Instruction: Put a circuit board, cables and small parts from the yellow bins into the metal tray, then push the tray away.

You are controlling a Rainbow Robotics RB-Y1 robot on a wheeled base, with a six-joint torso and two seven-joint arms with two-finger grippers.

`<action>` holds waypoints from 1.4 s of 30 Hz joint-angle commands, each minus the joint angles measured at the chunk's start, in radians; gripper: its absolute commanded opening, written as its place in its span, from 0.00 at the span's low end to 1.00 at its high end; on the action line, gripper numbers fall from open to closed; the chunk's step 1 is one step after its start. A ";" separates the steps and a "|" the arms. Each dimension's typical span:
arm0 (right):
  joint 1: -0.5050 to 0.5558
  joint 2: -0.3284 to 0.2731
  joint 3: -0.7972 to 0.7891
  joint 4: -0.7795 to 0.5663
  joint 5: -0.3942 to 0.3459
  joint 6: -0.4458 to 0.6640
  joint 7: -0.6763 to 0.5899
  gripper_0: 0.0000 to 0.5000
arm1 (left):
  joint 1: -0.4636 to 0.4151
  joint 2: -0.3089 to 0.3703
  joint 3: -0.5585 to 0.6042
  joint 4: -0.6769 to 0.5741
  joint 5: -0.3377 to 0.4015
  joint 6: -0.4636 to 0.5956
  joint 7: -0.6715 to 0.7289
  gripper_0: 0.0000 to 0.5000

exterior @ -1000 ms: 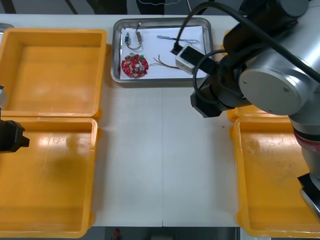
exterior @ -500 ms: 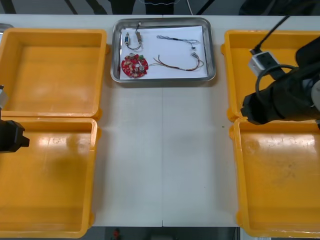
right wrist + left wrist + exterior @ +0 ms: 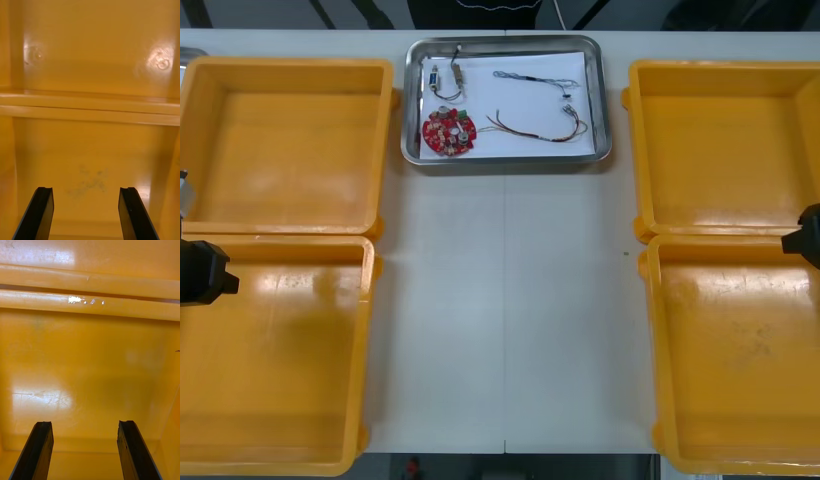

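The metal tray (image 3: 600,110) stands at the table's far middle, white inside. In it lie a round red circuit board (image 3: 448,132), a red and yellow cable (image 3: 545,128), a thin cable (image 3: 530,78) and small metal parts (image 3: 450,78). At the table's right edge, over the two right bins, my right gripper (image 3: 86,212) hangs open with nothing between its fingers (image 3: 39,213). My left gripper (image 3: 86,452) is parked at the left edge over the near left bin, also open and holding nothing.
Two yellow bins stand on each side: far left (image 3: 285,145), near left (image 3: 275,355), far right (image 3: 720,145) and near right (image 3: 735,355). All four look bare inside. White table (image 3: 505,310) stretches between them.
My right arm has drawn back from the tray to the right, out over the right bins to the table's edge. The tray's contents and the left arm stayed still.
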 commanded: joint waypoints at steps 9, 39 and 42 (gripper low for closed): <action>0.154 -0.033 -0.102 -0.032 -0.045 0.003 -0.025 1.00 | 0.017 0.041 0.028 -0.029 0.007 0.006 -0.101 1.00; 0.154 -0.033 -0.107 -0.033 -0.087 0.003 -0.027 1.00 | 0.017 0.041 0.028 -0.029 0.007 0.006 -0.101 1.00; 0.154 -0.033 -0.107 -0.033 -0.087 0.003 -0.027 1.00 | 0.017 0.041 0.028 -0.029 0.007 0.006 -0.101 1.00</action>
